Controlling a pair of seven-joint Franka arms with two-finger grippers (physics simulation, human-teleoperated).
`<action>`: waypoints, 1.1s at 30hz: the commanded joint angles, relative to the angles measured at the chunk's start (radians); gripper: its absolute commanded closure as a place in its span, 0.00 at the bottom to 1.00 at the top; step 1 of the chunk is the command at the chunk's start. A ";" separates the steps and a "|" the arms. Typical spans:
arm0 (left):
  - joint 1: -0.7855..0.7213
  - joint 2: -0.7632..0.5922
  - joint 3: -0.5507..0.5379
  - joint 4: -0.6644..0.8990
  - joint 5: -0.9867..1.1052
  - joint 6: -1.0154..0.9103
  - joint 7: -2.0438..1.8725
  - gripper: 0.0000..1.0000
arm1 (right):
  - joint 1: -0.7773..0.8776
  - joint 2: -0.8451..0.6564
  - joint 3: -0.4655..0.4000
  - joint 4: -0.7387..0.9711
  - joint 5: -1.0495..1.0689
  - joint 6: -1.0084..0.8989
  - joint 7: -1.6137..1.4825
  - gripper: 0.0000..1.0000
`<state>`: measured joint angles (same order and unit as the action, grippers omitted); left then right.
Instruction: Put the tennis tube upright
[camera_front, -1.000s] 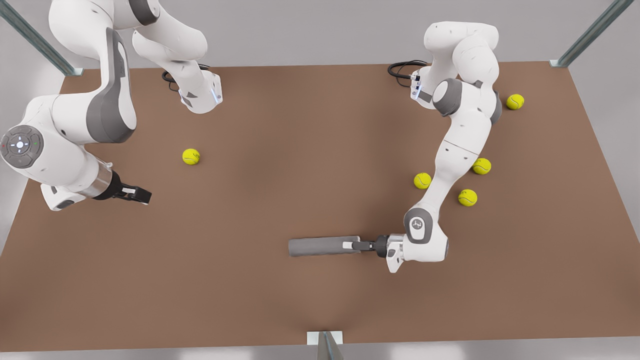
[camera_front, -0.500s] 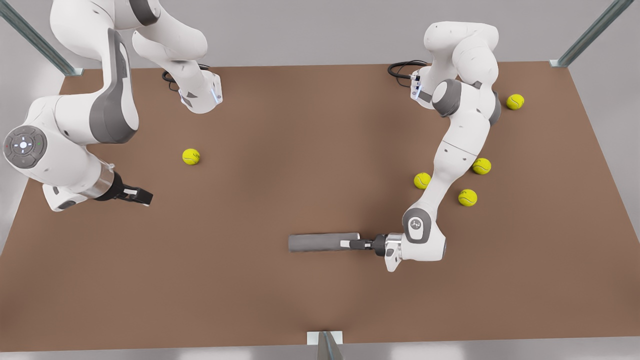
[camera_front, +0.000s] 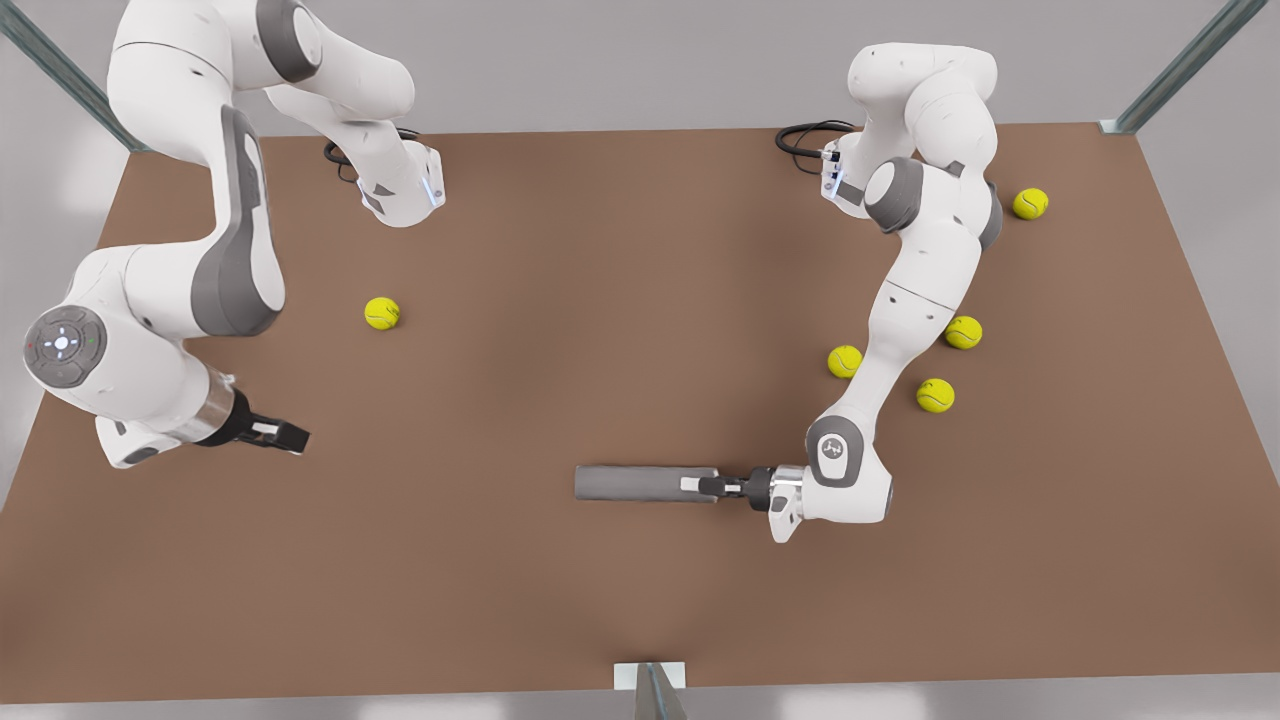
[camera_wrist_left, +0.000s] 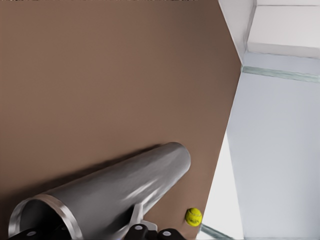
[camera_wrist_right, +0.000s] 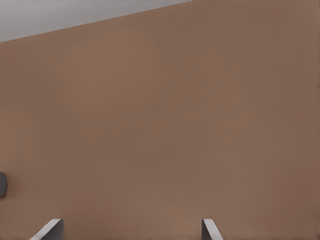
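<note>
The tennis tube (camera_front: 640, 484) is a grey cylinder lying flat on the brown table (camera_front: 600, 300), near the front edge. My left gripper (camera_front: 700, 487) is shut on the tube's end toward the front view's right. In the left wrist view the tennis tube (camera_wrist_left: 115, 192) shows its silvery rim (camera_wrist_left: 50, 207), with one finger (camera_wrist_left: 137, 215) pressed on the outer wall. My right gripper (camera_front: 295, 437) hangs over bare table at the front view's left, far from the tube. Its fingers (camera_wrist_right: 50, 229) stand wide apart with nothing between them.
One yellow tennis ball (camera_front: 382, 313) lies left of centre, and it shows as a ball (camera_wrist_left: 193, 216) past the tube. Several more lie around the left arm, such as a ball (camera_front: 845, 361) and a ball (camera_front: 935, 395). A post (camera_front: 650, 690) stands at the front edge.
My right arm has swung down toward the table's front edge. My left gripper and the tube have shifted slightly away from that edge, and the tube lies more level.
</note>
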<state>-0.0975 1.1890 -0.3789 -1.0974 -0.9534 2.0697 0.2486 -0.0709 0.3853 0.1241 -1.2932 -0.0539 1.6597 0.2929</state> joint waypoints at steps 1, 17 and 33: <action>0.001 0.000 0.000 0.001 0.001 0.000 0.000 0.56 | 0.000 0.000 0.000 0.000 0.000 0.000 -0.001 0.00; -0.002 -0.061 0.000 -0.001 0.053 -0.045 -0.071 0.70 | -0.006 0.000 0.000 0.002 -0.001 0.000 0.003 0.00; -0.027 -0.098 0.009 -0.001 0.067 -0.097 -0.118 0.78 | -0.004 0.000 0.000 0.006 -0.001 0.000 0.005 0.00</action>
<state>-0.1243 1.0885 -0.3695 -1.0984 -0.9443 1.9719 0.1273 -0.0770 0.3852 0.1242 -1.2870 -0.0552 1.6592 0.2976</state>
